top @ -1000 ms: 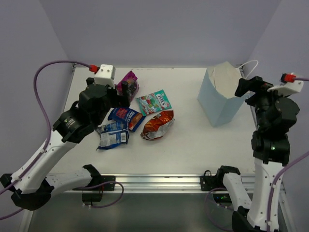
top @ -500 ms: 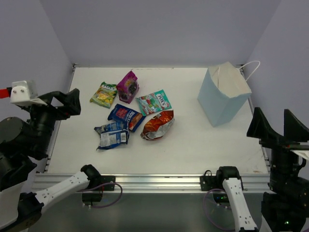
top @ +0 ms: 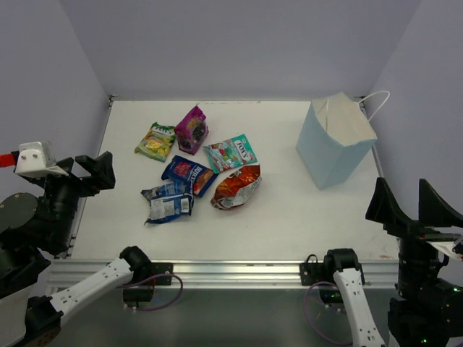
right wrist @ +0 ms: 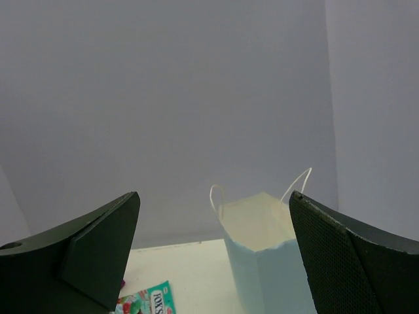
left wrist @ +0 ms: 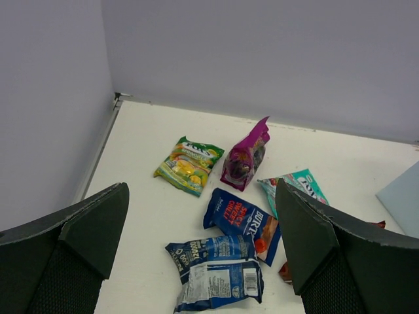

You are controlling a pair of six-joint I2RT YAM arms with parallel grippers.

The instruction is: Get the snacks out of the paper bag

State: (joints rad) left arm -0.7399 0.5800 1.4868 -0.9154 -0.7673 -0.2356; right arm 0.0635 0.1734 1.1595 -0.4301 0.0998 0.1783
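Observation:
Six snacks lie on the white table's left half, outside the bag: yellow-green (top: 155, 141) (left wrist: 188, 165), magenta-purple (top: 192, 130) (left wrist: 245, 160), teal-white (top: 231, 153) (left wrist: 294, 190), dark blue with red (top: 188, 173) (left wrist: 239, 222), blue-white (top: 168, 202) (left wrist: 219, 275) and orange-red (top: 237, 186). The light blue paper bag (top: 335, 141) (right wrist: 268, 261) stands upright at the back right, with its white inside showing. My left gripper (top: 76, 177) (left wrist: 201, 186) is open, raised at the table's left edge. My right gripper (top: 406, 210) (right wrist: 215, 196) is open, raised at the near right, well short of the bag. Neither holds anything.
Purple walls close in the table (top: 289, 210) at the back and on both sides. A metal rail (top: 239, 271) runs along the near edge between the arm bases. The bag's white cord handles (top: 376, 101) stick out toward the right wall.
Both arms have drawn back from the table and risen: the left from beside the magenta packet, the right from beside the bag. The yellow-green packet, hidden before, now shows.

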